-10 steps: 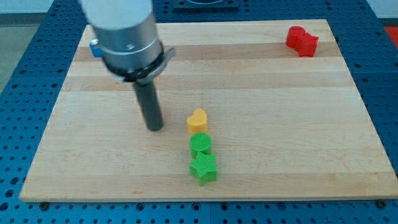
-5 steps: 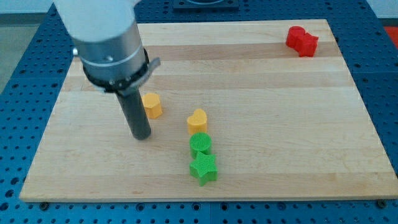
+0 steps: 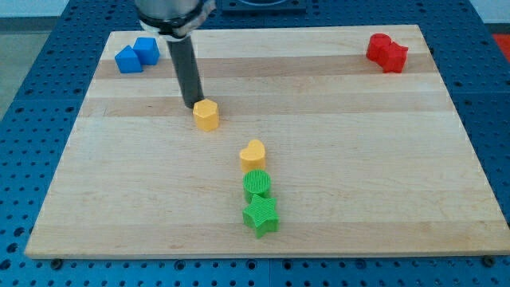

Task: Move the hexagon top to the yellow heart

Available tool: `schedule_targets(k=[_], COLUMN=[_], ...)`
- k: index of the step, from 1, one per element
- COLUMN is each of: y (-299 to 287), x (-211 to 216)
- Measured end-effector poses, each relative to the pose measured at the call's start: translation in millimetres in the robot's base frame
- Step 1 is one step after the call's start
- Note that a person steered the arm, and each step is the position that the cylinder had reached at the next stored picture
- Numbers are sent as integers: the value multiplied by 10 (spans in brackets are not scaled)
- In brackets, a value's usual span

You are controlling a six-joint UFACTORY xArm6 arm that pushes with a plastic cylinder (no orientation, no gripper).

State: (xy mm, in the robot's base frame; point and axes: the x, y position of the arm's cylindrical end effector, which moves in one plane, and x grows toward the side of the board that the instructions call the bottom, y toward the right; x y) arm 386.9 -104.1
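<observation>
A yellow hexagon block [image 3: 206, 115] lies on the wooden board, up and to the left of the yellow heart [image 3: 253, 155]. A gap of bare wood separates the two. My tip [image 3: 194, 104] stands just above and left of the hexagon, touching or nearly touching its upper left edge. The dark rod rises from there to the view's top.
A green round block [image 3: 256, 185] sits directly below the heart, and a green star [image 3: 260, 216] below that. Two blue blocks [image 3: 135, 55] lie at the board's top left corner. Two red blocks [image 3: 386, 52] lie at the top right.
The rod has moved up the view, from below the hexagon to its upper left side. The hexagon has shifted slightly up and to the right. The blue blocks are uncovered now.
</observation>
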Motion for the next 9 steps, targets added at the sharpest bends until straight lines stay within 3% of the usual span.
schedule_targets(k=[3, 4, 5, 7, 9], y=[294, 130, -105, -97, 118], x=[290, 73, 153, 721, 806])
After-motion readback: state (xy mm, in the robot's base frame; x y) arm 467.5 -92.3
